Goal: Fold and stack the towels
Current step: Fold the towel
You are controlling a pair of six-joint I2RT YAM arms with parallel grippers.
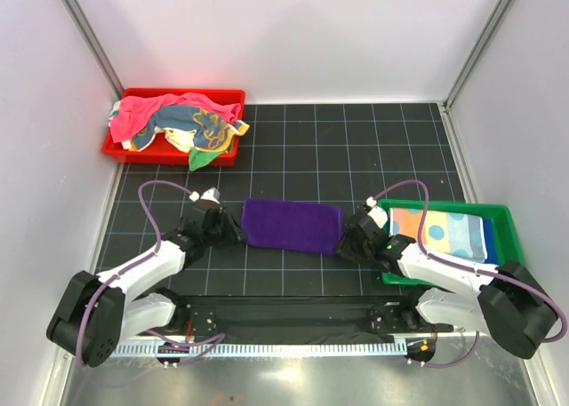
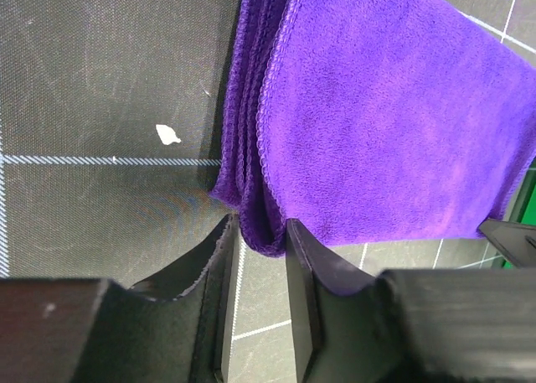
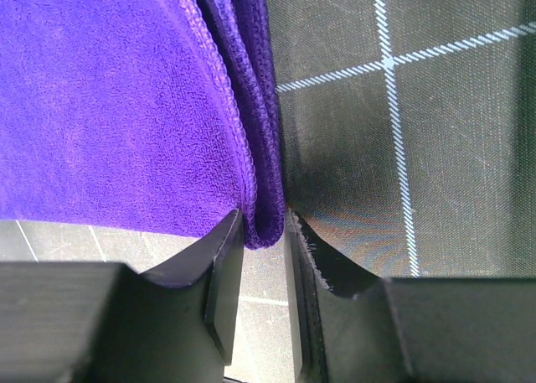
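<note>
A purple towel (image 1: pixel 292 226), folded into a thick strip, lies across the black grid mat between my two arms. My left gripper (image 1: pixel 238 231) is at its left end. In the left wrist view the folded near corner of the purple towel (image 2: pixel 394 123) sits pinched between the tips of the left gripper (image 2: pixel 260 228). My right gripper (image 1: pixel 345 237) is at the right end. In the right wrist view the layered edge of the purple towel (image 3: pixel 109 98) fills the gap of the right gripper (image 3: pixel 264 219). More towels (image 1: pixel 178 126) lie crumpled in a red tray.
The red tray (image 1: pixel 116 148) stands at the back left against the wall. A green tray (image 1: pixel 507 224) at the right holds a folded polka-dot towel (image 1: pixel 440 233), close behind my right wrist. White walls enclose the mat on three sides.
</note>
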